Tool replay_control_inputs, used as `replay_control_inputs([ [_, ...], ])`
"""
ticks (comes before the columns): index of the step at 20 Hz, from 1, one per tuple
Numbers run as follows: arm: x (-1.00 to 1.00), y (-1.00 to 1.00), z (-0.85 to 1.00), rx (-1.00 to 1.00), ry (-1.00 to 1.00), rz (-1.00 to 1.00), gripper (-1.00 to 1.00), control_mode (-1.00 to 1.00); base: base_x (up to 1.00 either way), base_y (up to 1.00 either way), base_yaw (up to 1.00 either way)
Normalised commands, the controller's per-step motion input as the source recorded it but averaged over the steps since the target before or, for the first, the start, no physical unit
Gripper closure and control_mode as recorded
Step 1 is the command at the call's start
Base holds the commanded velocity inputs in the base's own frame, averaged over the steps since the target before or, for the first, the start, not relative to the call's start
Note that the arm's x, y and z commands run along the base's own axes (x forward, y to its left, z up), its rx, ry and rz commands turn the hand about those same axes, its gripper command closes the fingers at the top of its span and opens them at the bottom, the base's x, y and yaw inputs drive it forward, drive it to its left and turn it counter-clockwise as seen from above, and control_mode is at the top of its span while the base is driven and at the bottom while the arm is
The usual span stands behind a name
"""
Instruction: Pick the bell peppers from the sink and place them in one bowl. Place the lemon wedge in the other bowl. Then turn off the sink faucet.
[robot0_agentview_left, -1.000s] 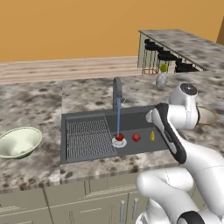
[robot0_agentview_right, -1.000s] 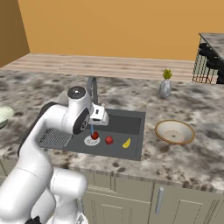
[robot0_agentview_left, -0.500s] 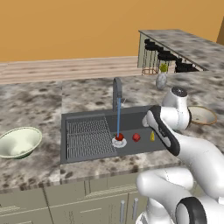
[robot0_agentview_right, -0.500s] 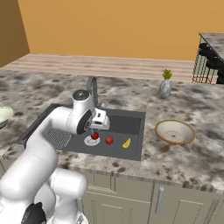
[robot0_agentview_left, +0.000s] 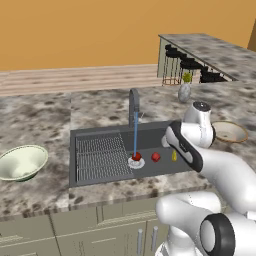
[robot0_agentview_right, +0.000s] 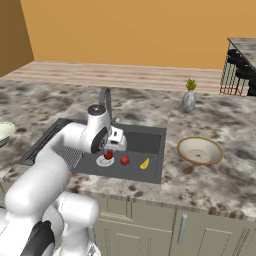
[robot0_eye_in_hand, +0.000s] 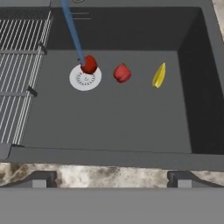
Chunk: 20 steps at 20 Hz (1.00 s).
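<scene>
Red peppers are seen in the sink (robot0_eye_in_hand: 131, 118): one (robot0_eye_in_hand: 89, 64) on the drain (robot0_eye_in_hand: 85, 78) under the water stream (robot0_eye_in_hand: 72, 30), the other (robot0_eye_in_hand: 122, 73) just beside it. Next along lies the lemon wedge (robot0_eye_in_hand: 159, 75). The tool (robot0_eye_in_hand: 112, 178) is held above the sink's near rim, fingers wide apart, nothing between them. On the desk (robot0_agentview_left: 35, 120) the tan bowl (robot0_agentview_right: 200, 150) and green bowl (robot0_agentview_left: 21, 162) are set at opposite sides of the sink.

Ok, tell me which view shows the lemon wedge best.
The hand view: it looks straight down into the sink, so the lemon wedge appears large, unobstructed, right of the two bell peppers. In the left base view it is a tiny sliver beside the arm; in the right base view, small but clear.
</scene>
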Motion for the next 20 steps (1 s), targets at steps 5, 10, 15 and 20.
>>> replay_control_inputs([
  [5, 0.01, 0.00, -0.40, 0.00, 0.00, 0.00, -1.00, -1.00, 0.00, 0.00, 0.00],
  [10, 0.13, 0.00, -0.36, 0.00, 0.00, 0.00, -1.00, -1.00, 0.00, 0.00, 0.00],
  [15, 0.24, 0.00, -0.22, 0.00, 0.00, 0.00, -1.00, -1.00, 0.00, 0.00, 0.00],
  [20, 0.31, 0.00, -0.11, 0.00, 0.00, 0.00, -1.00, -1.00, 0.00, 0.00, 0.00],
])
